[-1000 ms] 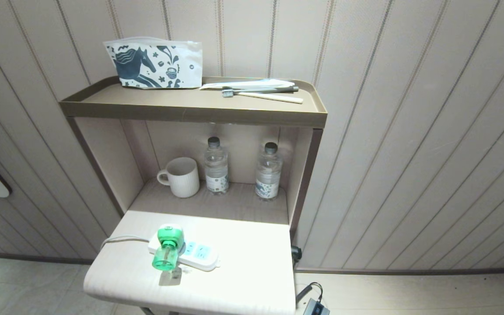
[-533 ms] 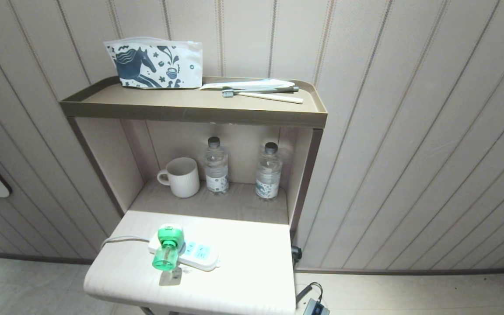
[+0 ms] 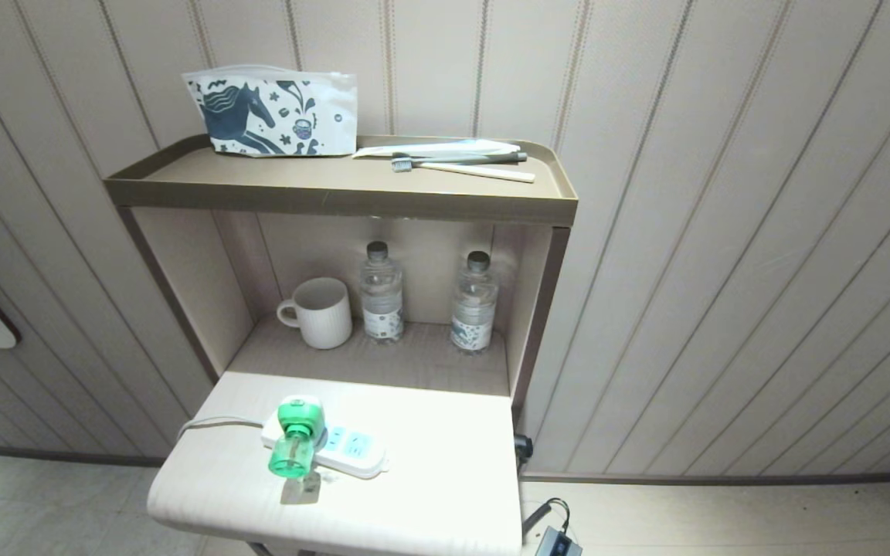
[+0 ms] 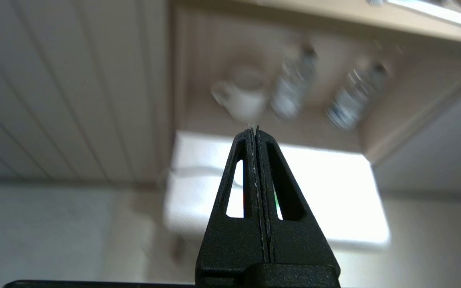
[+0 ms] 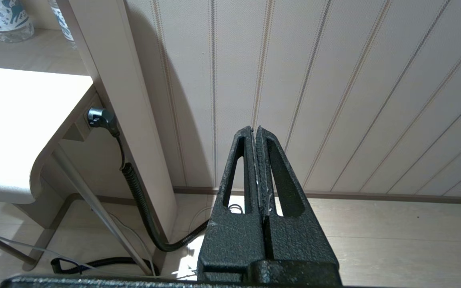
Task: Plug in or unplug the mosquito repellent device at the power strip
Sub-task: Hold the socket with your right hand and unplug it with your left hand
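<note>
Nothing shifts on the shelf; left gripper (image 4: 256, 129), clamped empty, should open before reaching the mosquito repellent device (image 3: 296, 436) ahead.

One repellent (image 3: 295, 435) sits in one strip (image 3: 337, 448), at the cord (image 3: 213, 422) end. Behind the strip: two bottles (image 3: 381, 292) (image 3: 474, 303) and one mug (image 3: 320, 312). Higher up: one pouch (image 3: 275, 113) and two toothbrushes (image 3: 462, 164).
</note>
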Controlling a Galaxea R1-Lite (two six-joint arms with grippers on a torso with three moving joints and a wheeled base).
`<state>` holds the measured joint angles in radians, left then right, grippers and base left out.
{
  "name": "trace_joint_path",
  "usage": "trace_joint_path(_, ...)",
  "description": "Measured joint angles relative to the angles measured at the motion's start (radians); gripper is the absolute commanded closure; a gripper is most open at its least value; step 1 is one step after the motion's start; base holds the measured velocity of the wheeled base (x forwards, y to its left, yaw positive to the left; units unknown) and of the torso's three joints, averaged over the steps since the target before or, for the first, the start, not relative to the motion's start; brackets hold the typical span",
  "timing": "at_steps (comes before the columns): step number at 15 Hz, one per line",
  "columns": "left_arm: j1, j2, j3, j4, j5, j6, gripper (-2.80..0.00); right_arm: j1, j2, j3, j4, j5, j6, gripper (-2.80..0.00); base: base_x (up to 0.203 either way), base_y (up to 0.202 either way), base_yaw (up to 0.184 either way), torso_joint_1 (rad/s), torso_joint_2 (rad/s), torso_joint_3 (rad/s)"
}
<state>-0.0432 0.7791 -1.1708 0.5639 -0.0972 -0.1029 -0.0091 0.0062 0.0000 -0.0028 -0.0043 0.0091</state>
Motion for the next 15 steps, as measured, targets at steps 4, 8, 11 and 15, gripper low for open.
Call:
trace_joint_path(4,-0.138,0.222,-0.198,0.477,-0.169,-0.092,0.0,0.0,0.0,0.0,0.0,0.0,0.001,0.0,0.0,0.0,0.0,0.0,0.0,0.0)
trace_joint_path(8,-0.217,0.351,-0.179,0.608,-0.208,-0.187,0.0,0.0,0.0,0.0,0.0,0.0,0.0,0.0,0.0,0.0,0.0,0.0,0.0,0.0)
trace_joint_path(11,-0.34,0.42,-0.19,0.602,-0.189,-0.295,0.0,0.0,0.0,0.0,0.0,0.0,0.001,0.0,0.0,0.0,0.0,0.0,0.0,0.0)
trace_joint_path(15,-0.464,0.565,-0.292,0.6,-0.101,-0.384,-2.46,0.0,0.0,0.0,0.0,0.0,0.001,0.0,0.0,0.0,0.0,0.0,0.0,0.0)
